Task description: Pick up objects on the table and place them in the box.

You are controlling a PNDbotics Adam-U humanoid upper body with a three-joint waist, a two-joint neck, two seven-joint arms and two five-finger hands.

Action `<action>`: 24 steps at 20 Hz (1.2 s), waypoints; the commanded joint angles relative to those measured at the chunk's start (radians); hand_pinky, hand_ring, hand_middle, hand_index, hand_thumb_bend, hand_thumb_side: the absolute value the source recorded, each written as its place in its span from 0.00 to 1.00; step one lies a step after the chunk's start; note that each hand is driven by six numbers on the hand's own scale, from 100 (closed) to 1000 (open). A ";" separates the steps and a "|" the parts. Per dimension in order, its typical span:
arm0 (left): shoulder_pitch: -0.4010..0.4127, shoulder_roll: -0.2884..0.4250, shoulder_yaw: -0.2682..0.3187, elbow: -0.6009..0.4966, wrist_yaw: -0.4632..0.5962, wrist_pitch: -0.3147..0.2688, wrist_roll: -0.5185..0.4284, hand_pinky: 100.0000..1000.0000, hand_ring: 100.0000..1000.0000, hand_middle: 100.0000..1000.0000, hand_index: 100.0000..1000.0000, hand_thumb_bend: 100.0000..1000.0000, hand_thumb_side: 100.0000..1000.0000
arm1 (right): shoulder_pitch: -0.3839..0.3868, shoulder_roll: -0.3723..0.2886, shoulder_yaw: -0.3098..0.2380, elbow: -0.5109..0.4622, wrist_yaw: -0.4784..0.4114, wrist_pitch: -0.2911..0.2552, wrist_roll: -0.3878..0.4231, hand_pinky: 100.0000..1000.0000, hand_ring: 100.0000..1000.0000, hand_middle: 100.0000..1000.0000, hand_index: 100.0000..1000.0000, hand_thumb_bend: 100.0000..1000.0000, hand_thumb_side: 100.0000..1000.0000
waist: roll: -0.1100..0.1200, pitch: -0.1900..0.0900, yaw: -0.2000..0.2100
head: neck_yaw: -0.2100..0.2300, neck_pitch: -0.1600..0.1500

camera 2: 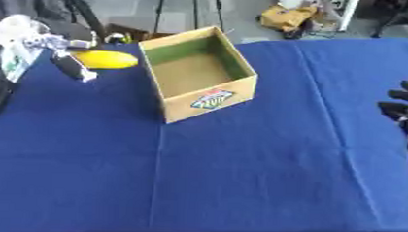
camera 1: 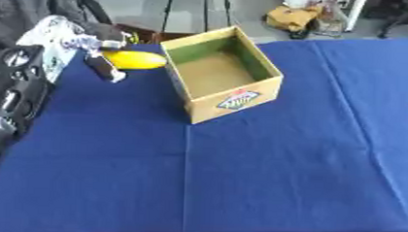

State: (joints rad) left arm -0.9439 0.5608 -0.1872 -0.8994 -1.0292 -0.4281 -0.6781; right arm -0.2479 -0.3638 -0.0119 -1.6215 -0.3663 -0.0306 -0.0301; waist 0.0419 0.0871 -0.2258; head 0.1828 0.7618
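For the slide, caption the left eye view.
Open cardboard box sits empty on the blue tablecloth, yellow object beside it.

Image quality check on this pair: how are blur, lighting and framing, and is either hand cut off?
Left eye view: soft throughout, the label on the box unreadable; even light, no glare on the blue cloth; the left arm fills the left edge, its hand not clear. Right eye view: equally soft; the right hand is cropped at the right edge; the yellow object shows as a plain blob.
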 commanded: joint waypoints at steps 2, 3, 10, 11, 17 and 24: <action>-0.068 -0.008 0.024 0.033 -0.063 -0.027 -0.008 0.58 0.39 0.36 0.47 0.03 0.23 | -0.025 -0.019 -0.001 -0.013 0.000 -0.001 0.006 0.80 0.63 0.64 0.78 0.00 0.90 | 0.003 -0.007 -0.014 | 0.016 -0.017; -0.081 -0.016 0.025 0.042 -0.080 -0.030 -0.002 0.58 0.39 0.36 0.47 0.03 0.23 | -0.027 -0.019 0.000 -0.014 0.000 0.000 0.007 0.80 0.63 0.64 0.78 0.00 0.90 | 0.005 -0.006 -0.020 | 0.019 -0.019; -0.135 -0.059 0.042 0.081 -0.172 -0.048 0.056 0.59 0.39 0.37 0.47 0.04 0.22 | -0.046 -0.014 0.002 -0.018 -0.002 0.002 0.009 0.80 0.63 0.64 0.78 0.00 0.90 | 0.023 0.006 -0.081 | 0.044 -0.046; -0.139 -0.063 0.046 0.086 -0.182 -0.050 0.063 0.59 0.40 0.37 0.47 0.04 0.21 | -0.049 -0.013 0.002 -0.019 -0.003 0.002 0.009 0.80 0.63 0.64 0.78 0.00 0.90 | 0.025 0.008 -0.090 | 0.048 -0.049; -0.147 -0.101 0.074 0.132 -0.244 -0.043 0.098 0.59 0.40 0.37 0.47 0.03 0.21 | -0.068 -0.005 0.005 -0.024 -0.005 0.003 0.012 0.80 0.63 0.64 0.78 0.00 0.90 | 0.033 0.030 -0.144 | 0.062 -0.067; -0.135 -0.124 0.087 0.167 -0.303 -0.038 0.138 0.60 0.40 0.38 0.48 0.04 0.21 | -0.079 0.000 0.006 -0.028 -0.005 0.005 0.013 0.80 0.63 0.64 0.78 0.00 0.90 | 0.045 0.051 -0.181 | 0.071 -0.073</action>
State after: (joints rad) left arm -1.0622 0.4208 -0.1128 -0.7245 -1.3205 -0.4671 -0.5514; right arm -0.3096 -0.3549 -0.0052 -1.6279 -0.3668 -0.0242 -0.0196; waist 0.0937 0.1510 -0.4079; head 0.2485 0.7003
